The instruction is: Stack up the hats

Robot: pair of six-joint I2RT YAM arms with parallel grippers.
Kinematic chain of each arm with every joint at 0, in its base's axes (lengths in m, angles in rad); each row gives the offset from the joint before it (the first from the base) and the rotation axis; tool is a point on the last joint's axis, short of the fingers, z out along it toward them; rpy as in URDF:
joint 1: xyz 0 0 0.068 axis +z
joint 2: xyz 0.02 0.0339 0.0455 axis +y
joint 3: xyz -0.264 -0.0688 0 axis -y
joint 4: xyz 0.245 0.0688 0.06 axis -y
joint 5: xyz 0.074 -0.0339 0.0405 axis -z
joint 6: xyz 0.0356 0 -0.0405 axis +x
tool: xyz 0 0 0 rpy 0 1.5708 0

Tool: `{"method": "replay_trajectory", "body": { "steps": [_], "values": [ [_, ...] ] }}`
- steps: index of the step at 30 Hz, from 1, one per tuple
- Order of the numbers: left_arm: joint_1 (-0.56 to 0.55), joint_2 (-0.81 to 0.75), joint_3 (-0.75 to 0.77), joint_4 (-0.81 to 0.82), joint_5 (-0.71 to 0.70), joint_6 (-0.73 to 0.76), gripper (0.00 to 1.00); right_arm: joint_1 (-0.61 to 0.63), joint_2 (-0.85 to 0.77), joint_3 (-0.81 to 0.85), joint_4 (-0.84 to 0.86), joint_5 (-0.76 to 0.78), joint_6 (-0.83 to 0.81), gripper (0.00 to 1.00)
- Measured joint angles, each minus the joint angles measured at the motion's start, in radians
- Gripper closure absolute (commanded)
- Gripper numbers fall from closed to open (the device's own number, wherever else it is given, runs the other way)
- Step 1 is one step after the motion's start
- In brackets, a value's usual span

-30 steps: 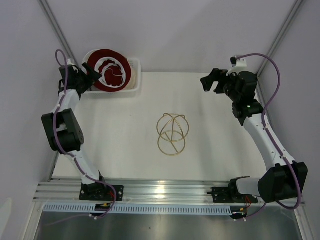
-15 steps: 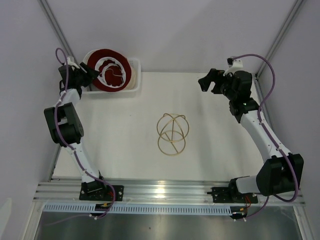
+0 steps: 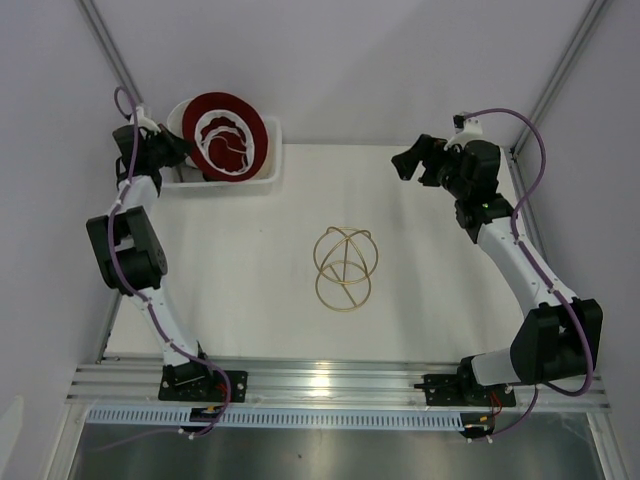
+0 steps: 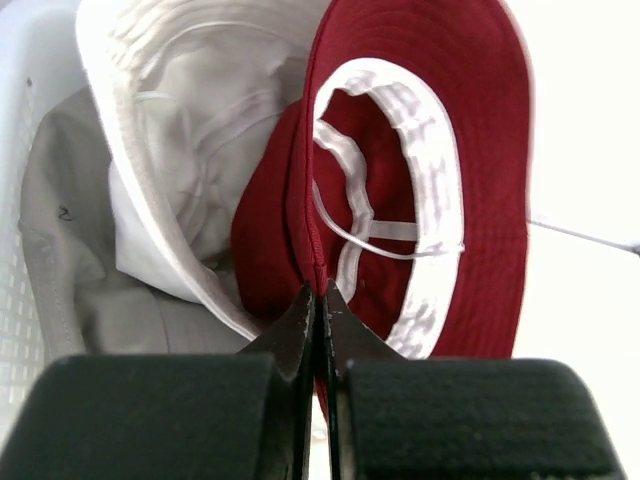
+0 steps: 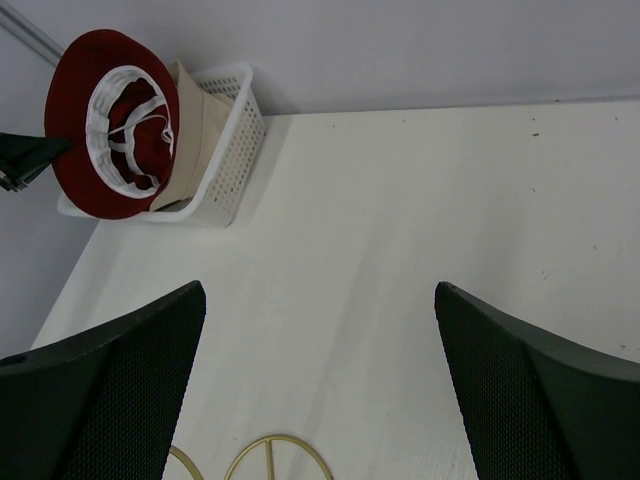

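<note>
At the far left corner of the surface (image 3: 240, 300), our left fingers (image 4: 306, 318) are pressed together on the brim edge of the dark red hat (image 4: 470, 120). They pinch a single fold of fabric. The hat hangs tilted above the white mesh basket (image 5: 236, 150), its white-banded inside facing the cameras. We judge that a grip at the rim lets it come clear of the others.

The white hat (image 4: 130, 120) lies crumpled in the basket just beside it. Paler fabric sits below that, and the right wrist view shows a beige hat (image 5: 196, 115) behind the red brim. We cannot make out a separate grey hat; the red one covers much of the basket.

Near the middle of the surface a gold wire frame (image 3: 343, 268) stands alone, perhaps the spot for stacking.

Towards the far right corner, our right fingers (image 5: 110, 400) hang spread wide and hold nothing. Their tips are in view above the bottom edge of the wrist view.
</note>
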Motion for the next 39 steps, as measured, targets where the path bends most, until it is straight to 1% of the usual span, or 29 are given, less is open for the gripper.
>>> {"method": "replay_trajectory", "body": {
  "steps": [3,5,9,12,15,18,21,25,28,30,34,39],
  "values": [
    [0.000,-0.037,0.000,-0.038,0.022,0.048,0.99,0.003,0.000,0.000,0.000,-0.003,0.000,0.01],
    [-0.009,-0.090,-0.001,-0.084,0.024,0.104,0.99,0.004,0.000,0.000,-0.001,-0.002,0.001,0.00],
    [-0.067,-0.269,-0.010,-0.175,-0.035,0.280,0.99,0.005,-0.003,0.000,-0.007,0.011,0.009,0.01],
    [-0.196,-0.439,-0.021,-0.216,-0.149,0.429,0.99,0.005,-0.010,0.000,-0.018,0.023,0.026,0.00],
    [-0.366,-0.586,-0.053,-0.222,-0.283,0.548,0.99,0.002,-0.025,-0.009,-0.023,0.040,0.071,0.01],
    [-0.509,-0.704,-0.125,-0.214,-0.413,0.650,0.99,-0.005,-0.058,-0.049,-0.025,0.051,0.115,0.01],
    [-0.629,-0.771,-0.175,-0.224,-0.556,0.749,0.99,-0.018,-0.081,-0.075,-0.062,0.053,0.138,0.01],
    [-0.789,-0.777,-0.183,-0.267,-0.700,0.840,0.99,-0.028,-0.099,-0.086,-0.117,0.053,0.148,0.01],
    [-0.898,-0.758,-0.171,-0.322,-0.776,0.883,0.99,-0.032,-0.132,-0.100,-0.150,0.052,0.149,0.01],
    [-0.962,-0.710,-0.126,-0.378,-0.826,0.887,0.99,-0.032,-0.163,-0.109,-0.156,0.053,0.149,0.01],
    [-1.061,-0.558,0.025,-0.483,-0.935,0.874,0.99,-0.032,-0.217,-0.118,-0.160,0.054,0.149,0.01],
    [-1.165,-0.462,0.047,-0.564,-1.031,0.875,0.99,-0.035,-0.227,-0.121,-0.163,0.060,0.149,0.01]
  ]
}}
